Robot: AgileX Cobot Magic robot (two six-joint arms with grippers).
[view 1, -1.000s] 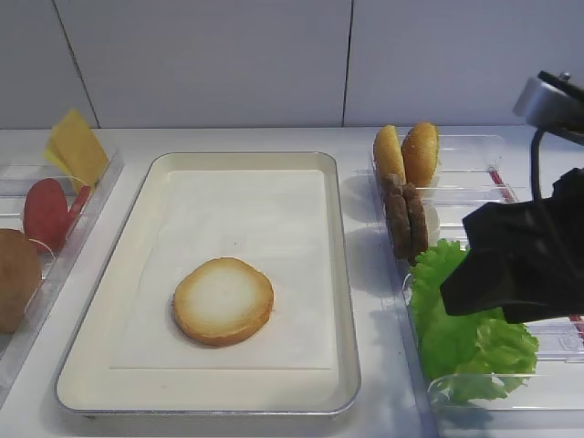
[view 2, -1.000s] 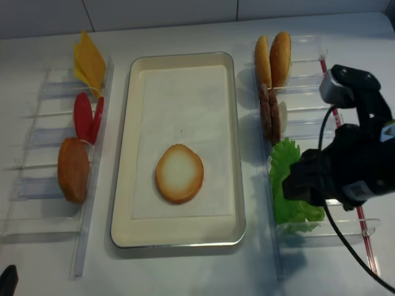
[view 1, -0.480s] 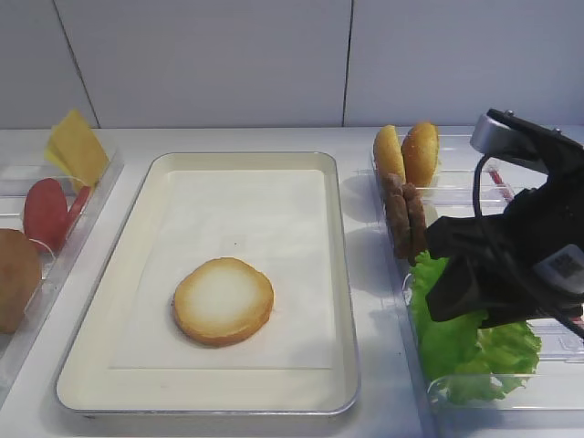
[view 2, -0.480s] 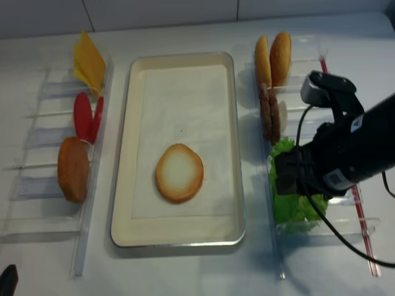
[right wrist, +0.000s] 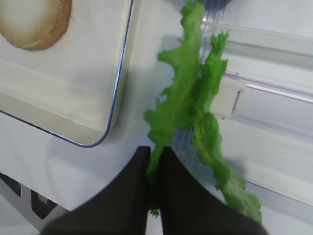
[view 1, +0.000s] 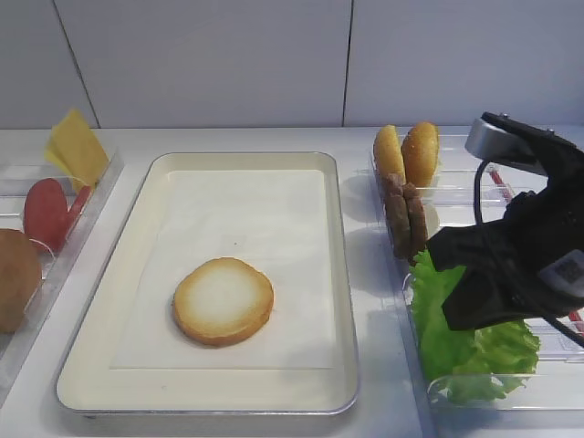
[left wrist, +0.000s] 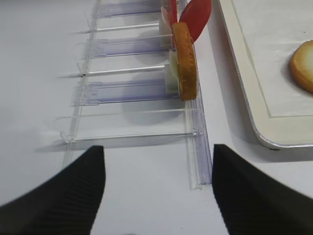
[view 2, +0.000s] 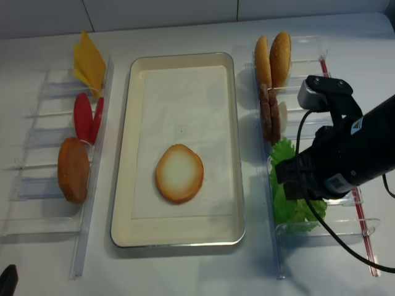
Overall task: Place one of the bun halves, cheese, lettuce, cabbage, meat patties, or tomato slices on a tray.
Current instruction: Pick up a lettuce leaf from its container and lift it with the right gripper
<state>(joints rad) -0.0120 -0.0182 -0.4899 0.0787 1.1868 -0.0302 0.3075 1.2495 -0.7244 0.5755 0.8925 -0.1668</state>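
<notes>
My right gripper (right wrist: 155,152) is shut on the lower edge of a frilly green lettuce (right wrist: 183,98) leaf, which stands in the clear right rack (view 2: 321,231). From above, the black right arm (view 2: 345,160) covers part of the lettuce (view 2: 285,209). The cream tray (view 1: 345,274) with its paper liner holds one bun half (view 1: 224,300), pale face up. My left gripper (left wrist: 157,149) is open over bare table in front of the left rack (left wrist: 132,90), holding nothing.
The left rack holds yellow cheese (view 1: 78,146), red tomato slices (view 1: 46,212) and a bun half (view 1: 14,278). The right rack holds two upright bun halves (view 1: 406,153) and dark meat patties (view 1: 406,219) behind the lettuce.
The right arm came in leftwards over the lettuce, and its jaws went from open to shut on a leaf. The bun half and the tray have not moved.
</notes>
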